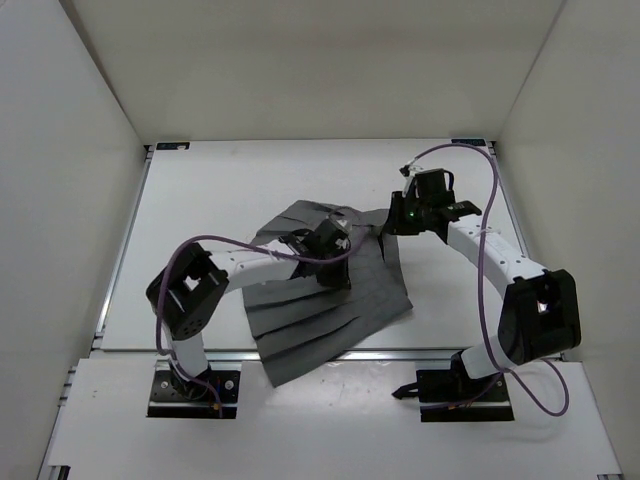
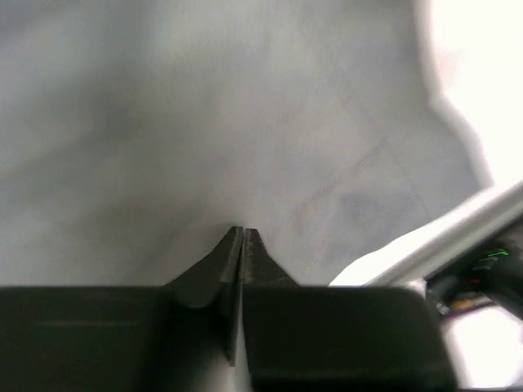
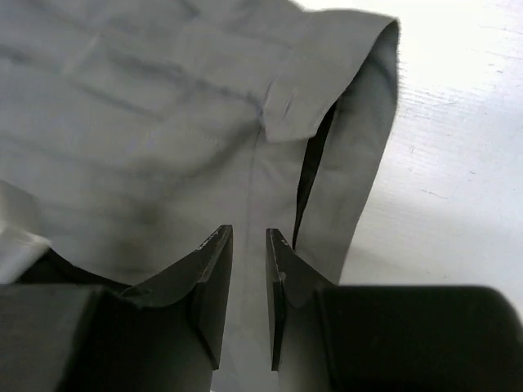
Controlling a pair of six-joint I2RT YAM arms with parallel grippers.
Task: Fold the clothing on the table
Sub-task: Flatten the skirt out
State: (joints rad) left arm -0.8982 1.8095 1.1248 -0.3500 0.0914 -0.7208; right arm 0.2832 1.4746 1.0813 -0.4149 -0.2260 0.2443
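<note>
The clothing (image 1: 320, 320), a dark grey pleated garment, lies spread on the white table (image 1: 200, 200), its near hem reaching the front rail. My left gripper (image 1: 333, 268) sweeps low over the garment's middle. In the left wrist view its tips (image 2: 243, 231) meet, with only grey cloth (image 2: 204, 122) beyond them. My right gripper (image 1: 393, 228) is at the garment's far right corner. In the right wrist view its jaws (image 3: 249, 233) stand a little apart, with flat cloth (image 3: 147, 106) showing through the gap. A folded-over flap (image 3: 359, 122) lies just ahead, beside bare table (image 3: 458, 163).
White walls (image 1: 80, 150) close in the table on the left, back and right. Thin metal rails (image 1: 120, 260) run along its edges. A purple cable (image 1: 485, 300) loops beside the right arm, and another follows the left arm (image 1: 215, 240).
</note>
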